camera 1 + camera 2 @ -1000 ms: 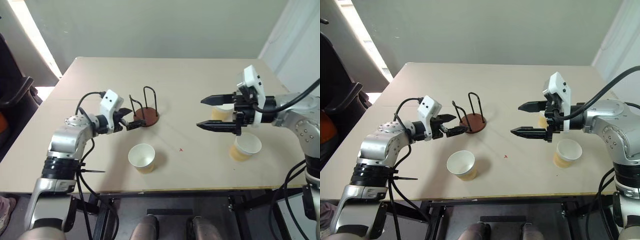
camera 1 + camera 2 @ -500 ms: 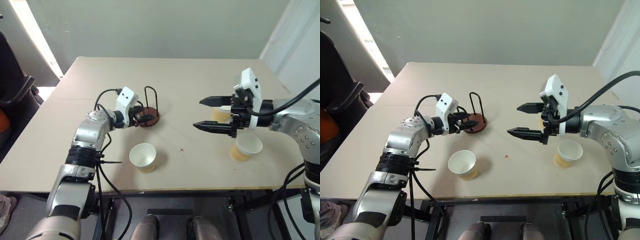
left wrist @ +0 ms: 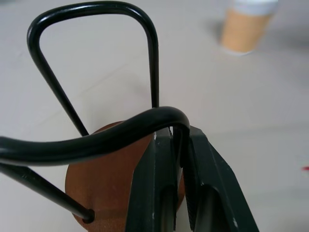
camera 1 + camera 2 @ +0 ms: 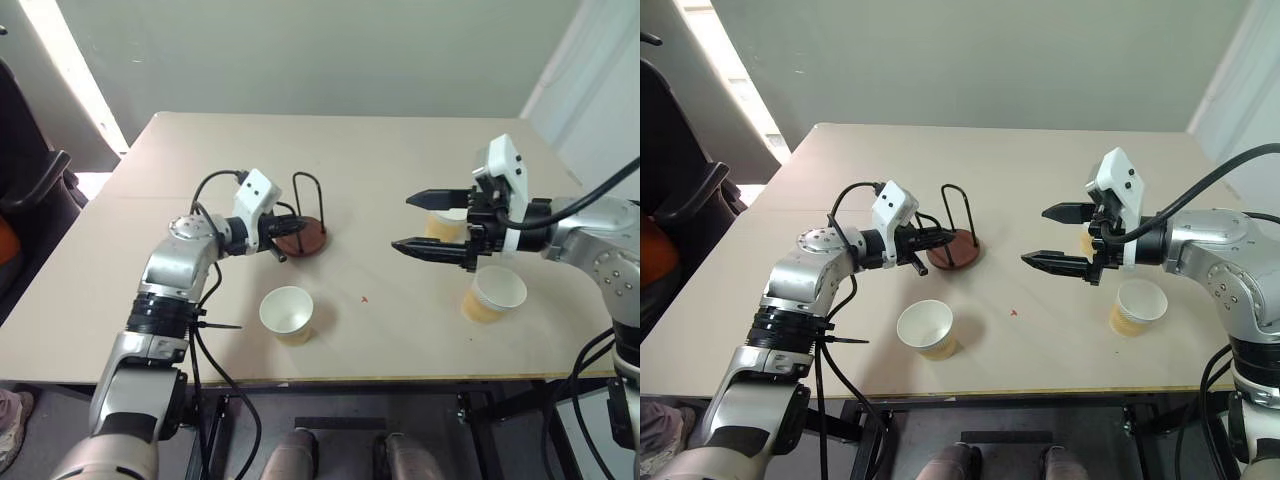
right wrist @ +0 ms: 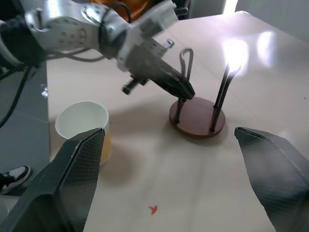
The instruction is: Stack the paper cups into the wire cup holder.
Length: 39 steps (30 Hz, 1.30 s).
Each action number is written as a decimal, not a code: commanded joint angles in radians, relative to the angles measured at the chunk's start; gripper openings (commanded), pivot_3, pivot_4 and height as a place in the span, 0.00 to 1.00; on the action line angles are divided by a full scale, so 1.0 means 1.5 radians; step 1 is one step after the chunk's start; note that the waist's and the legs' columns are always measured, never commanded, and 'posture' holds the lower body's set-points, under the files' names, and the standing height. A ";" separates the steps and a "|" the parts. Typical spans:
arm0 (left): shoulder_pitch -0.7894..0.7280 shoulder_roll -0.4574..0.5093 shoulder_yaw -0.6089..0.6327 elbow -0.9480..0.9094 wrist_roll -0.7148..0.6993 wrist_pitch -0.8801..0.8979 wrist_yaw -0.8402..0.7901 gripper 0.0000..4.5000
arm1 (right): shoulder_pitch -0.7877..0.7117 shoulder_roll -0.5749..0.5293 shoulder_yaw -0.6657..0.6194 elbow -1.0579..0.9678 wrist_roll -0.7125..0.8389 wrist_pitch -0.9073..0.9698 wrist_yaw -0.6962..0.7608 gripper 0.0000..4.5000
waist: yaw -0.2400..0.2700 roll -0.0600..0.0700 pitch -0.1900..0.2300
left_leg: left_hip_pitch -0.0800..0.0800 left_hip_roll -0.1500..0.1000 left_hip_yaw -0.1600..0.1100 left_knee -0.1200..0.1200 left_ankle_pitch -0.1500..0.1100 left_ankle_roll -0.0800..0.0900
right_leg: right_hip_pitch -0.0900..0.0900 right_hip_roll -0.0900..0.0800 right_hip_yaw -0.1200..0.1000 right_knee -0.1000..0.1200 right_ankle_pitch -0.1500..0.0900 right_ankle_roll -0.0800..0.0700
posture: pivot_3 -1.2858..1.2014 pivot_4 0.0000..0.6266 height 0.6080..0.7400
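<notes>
the left gripper has just clamped shut on a black wire loop of the reddish-brown disc-based wire cup holder at mid-table, likely to reposition it; the right gripper waits spread open, three tan paper cups unstacked.

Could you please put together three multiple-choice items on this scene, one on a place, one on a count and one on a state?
1. Where does the wire cup holder stand?
A. ahead of the left gripper, on the table
B. at the table's right edge
C. inside a cup

2. How many paper cups stand on the table?
A. one
B. three
C. five

3. How do the grippers stand?
A. both open
B. left shut on a wire loop of the holder, right gripper open
C. right shut on a cup

Key: 1 A, its brown base lies at the left fingers' tips; 2 B, one near the front edge, two by the right arm; 3 B, the left wrist view shows wire pinched between closed fingers.
</notes>
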 commanded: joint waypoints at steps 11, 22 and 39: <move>0.031 0.067 -0.085 -0.305 -0.078 0.103 -0.114 0.01 | 0.047 -0.146 -0.009 0.018 -0.033 -0.049 0.141 1.00 | 0.004 0.000 0.000 | 0.000 0.000 0.000 0.000 -0.001 0.001 | 0.000 0.000 0.000 -0.001 0.000 0.000 | 0.52 0.24 1.00; 0.065 0.023 -0.139 -0.346 -0.104 0.129 -0.098 0.01 | 0.130 -0.221 -0.028 -0.017 -0.020 -0.070 0.203 1.00 | 0.004 0.000 0.000 | 0.000 0.000 0.002 0.001 0.000 0.002 | 0.001 0.000 0.002 0.000 0.000 0.001 | 0.52 0.24 1.00; 0.091 0.018 -0.189 -0.337 -0.082 0.132 -0.096 0.19 | 0.118 -0.191 0.001 -0.037 -0.019 -0.056 0.187 1.00 | 0.004 0.000 0.000 | 0.000 0.000 0.002 0.000 0.000 0.004 | 0.002 0.000 0.002 -0.004 0.001 0.004 | 0.52 0.24 1.00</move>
